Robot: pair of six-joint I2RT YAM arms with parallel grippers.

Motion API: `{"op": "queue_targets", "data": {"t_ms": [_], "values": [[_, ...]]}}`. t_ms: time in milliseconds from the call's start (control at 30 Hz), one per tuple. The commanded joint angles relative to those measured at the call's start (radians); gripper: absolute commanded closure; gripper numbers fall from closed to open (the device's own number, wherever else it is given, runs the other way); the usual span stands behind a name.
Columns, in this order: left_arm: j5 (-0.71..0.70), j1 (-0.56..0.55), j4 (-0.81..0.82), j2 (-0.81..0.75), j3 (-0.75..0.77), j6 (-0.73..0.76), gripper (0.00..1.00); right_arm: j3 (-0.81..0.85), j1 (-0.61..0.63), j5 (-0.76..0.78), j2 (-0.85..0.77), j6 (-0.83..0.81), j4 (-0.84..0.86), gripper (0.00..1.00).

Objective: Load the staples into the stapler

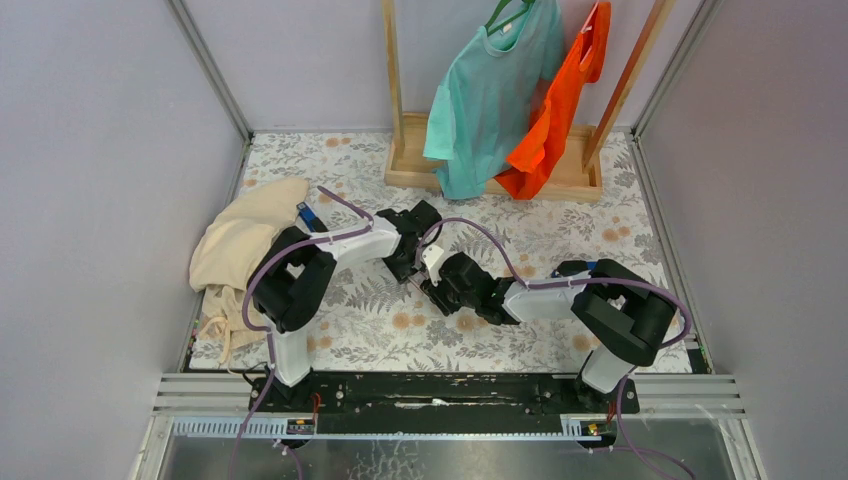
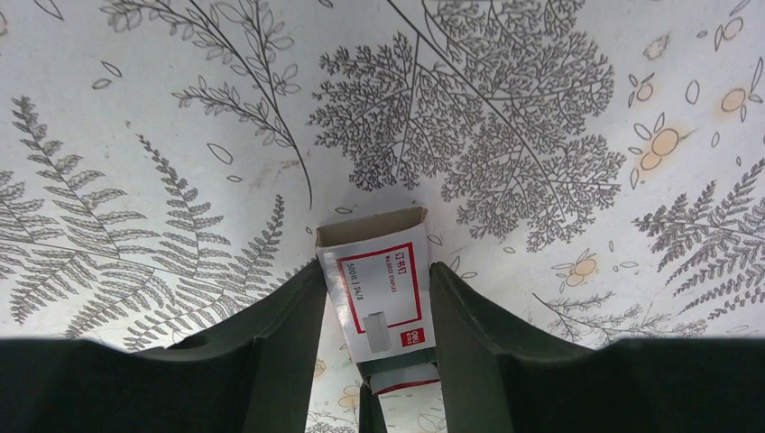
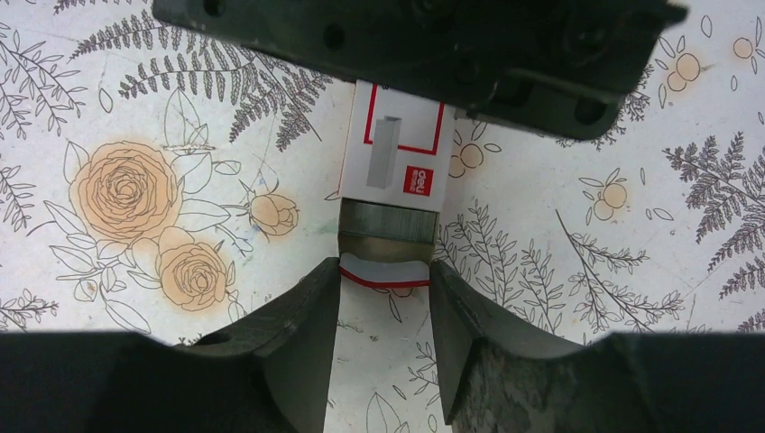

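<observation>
**A:** What have you got hold of?

**B:** My left tool [image 2: 377,271] is closed partway on the staple box [image 2: 379,298]. Its fingers press the two long sides, and by the look of it the box is held just above the flowered surface [image 2: 135,108].

**A:** And the staples?

**B:** The staples [image 3: 386,218] are inside that box. They show as a grey band at its open end, which faces my right tool [image 3: 385,268]. That tool stands about half open, one finger on either side of the red-edged flap [image 3: 383,276] hanging from the box mouth. The fingers touch the flap or all but touch it, and I cannot tell whether it is pinched.

**A:** So what makes this step go well?

**B:** As I judge it, the job now is drawing the block out of the box. My left tool should grip firmly but not crush the card, or the walls will bind on the strip. My right tool should take the grey block itself, not the flap, since card would only tear or bend. I'd reach just past the flap, close on the block's sides and pull straight along the length of the box. Held level, the strip shouldn't snap or spill.

**A:** Where does it go afterwards?

**B:** Neither wrist view shows a stapler. From above, a small blue thing [image 1: 309,216] lies at the edge of the beige cloth [image 1: 245,245], well apart from both tools. It may be the stapler, but it is too small to tell.
</observation>
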Motion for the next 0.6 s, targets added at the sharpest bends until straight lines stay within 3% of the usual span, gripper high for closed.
{"op": "queue_targets", "data": {"t_ms": [0, 567], "values": [[-0.101, 0.036, -0.083, 0.042, -0.004, 0.020, 0.48, -0.031, 0.015, 0.008, -0.019, -0.022, -0.081, 0.54], [-0.109, 0.137, -0.064, 0.064, 0.036, 0.143, 0.42, -0.037, 0.016, 0.041, -0.031, -0.048, -0.122, 0.54]]}}
